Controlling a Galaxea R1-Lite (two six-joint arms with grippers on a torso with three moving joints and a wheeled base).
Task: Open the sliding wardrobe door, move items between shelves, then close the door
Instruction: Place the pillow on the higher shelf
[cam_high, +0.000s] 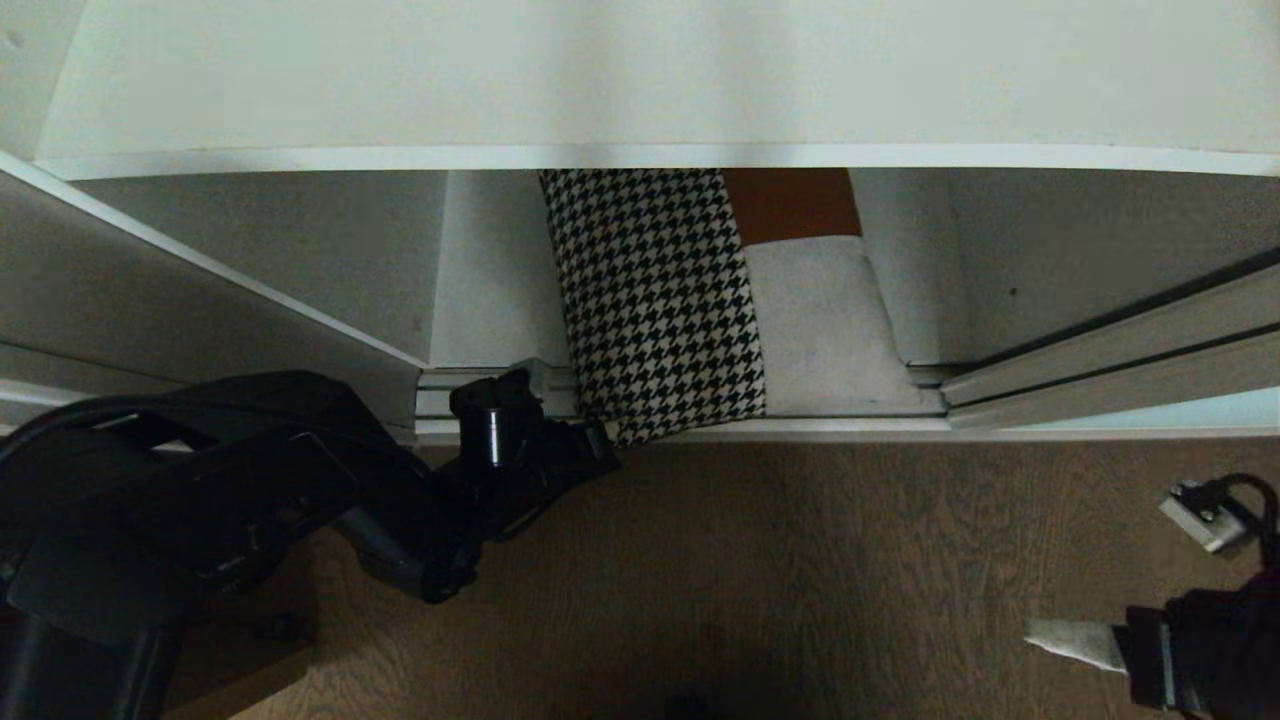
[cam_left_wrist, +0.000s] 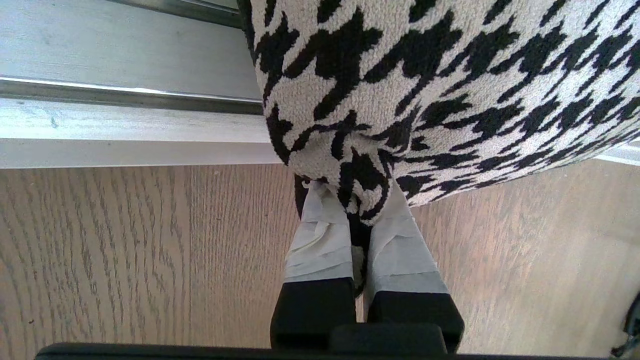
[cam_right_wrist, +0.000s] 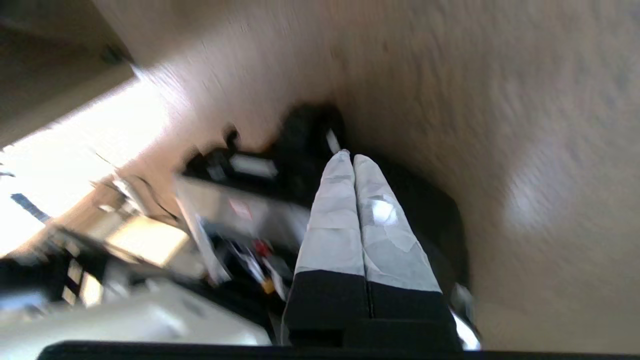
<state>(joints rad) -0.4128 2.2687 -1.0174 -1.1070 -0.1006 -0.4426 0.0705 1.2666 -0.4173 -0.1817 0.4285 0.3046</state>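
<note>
A square cushion (cam_high: 660, 300), houndstooth with rust-brown and light-grey patches, lies on the wardrobe's bottom board, its far end hidden under a white shelf (cam_high: 640, 90). Its near left corner hangs over the floor track. My left gripper (cam_high: 598, 445) is shut on that corner; in the left wrist view the taped fingers (cam_left_wrist: 320, 235) pinch the cushion (cam_left_wrist: 425, 75) at the gripper (cam_left_wrist: 357, 200). The sliding wardrobe door (cam_high: 1180, 410) shows as an aqua strip at the right, pushed aside. My right gripper (cam_high: 1040, 632) hangs low at the right over the floor, shut and empty (cam_right_wrist: 347, 159).
A ridged silver-white floor track (cam_high: 850, 428) runs along the wardrobe's front. A plain white-grey side wall (cam_high: 200, 290) stands at the left, close to my left arm. Wood floor (cam_high: 800, 560) lies between both arms. The robot's own base (cam_right_wrist: 240, 210) shows behind the right fingers.
</note>
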